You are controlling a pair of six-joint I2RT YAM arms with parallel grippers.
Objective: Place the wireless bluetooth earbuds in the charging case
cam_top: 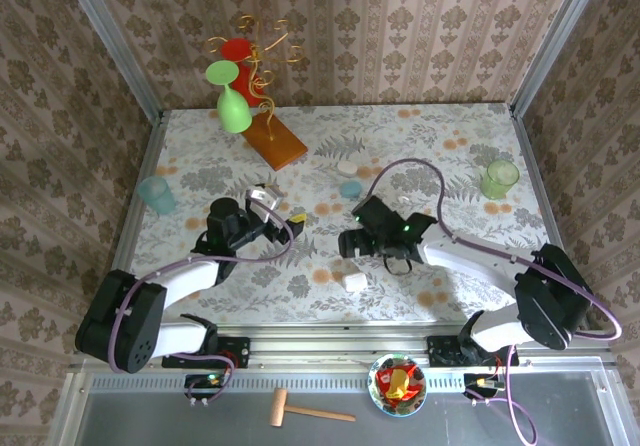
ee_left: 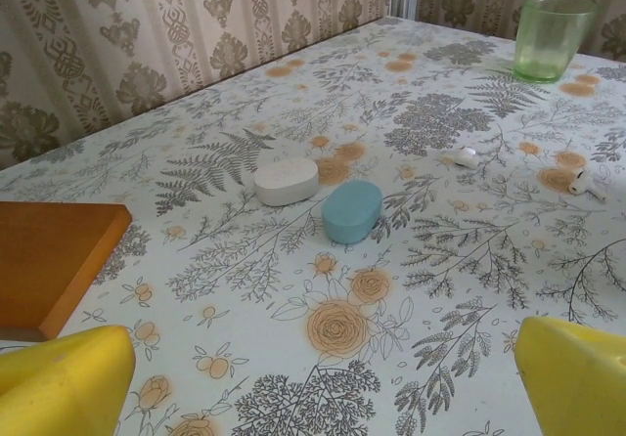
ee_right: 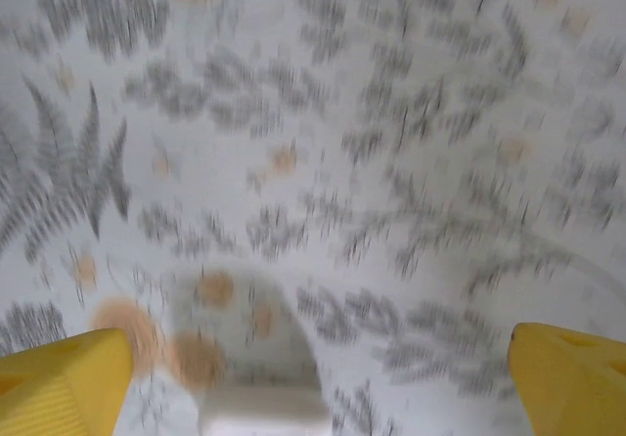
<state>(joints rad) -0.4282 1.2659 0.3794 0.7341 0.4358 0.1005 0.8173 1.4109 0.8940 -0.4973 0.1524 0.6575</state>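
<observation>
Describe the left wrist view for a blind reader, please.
A white case and a blue case lie close together on a floral table, with two white earbuds to their right and a green cup beyond. The open gripper shows yellow fingers at the bottom corners.

Overhead camera looks down on the table [cam_top: 420,146]; wrist cameras view it closely (right blurred).

In the left wrist view, near case [ee_left: 352,211] just beside far case [ee_left: 286,180], two earbuds [ee_left: 468,157] to their right, cup [ee_left: 551,37] behind
</observation>
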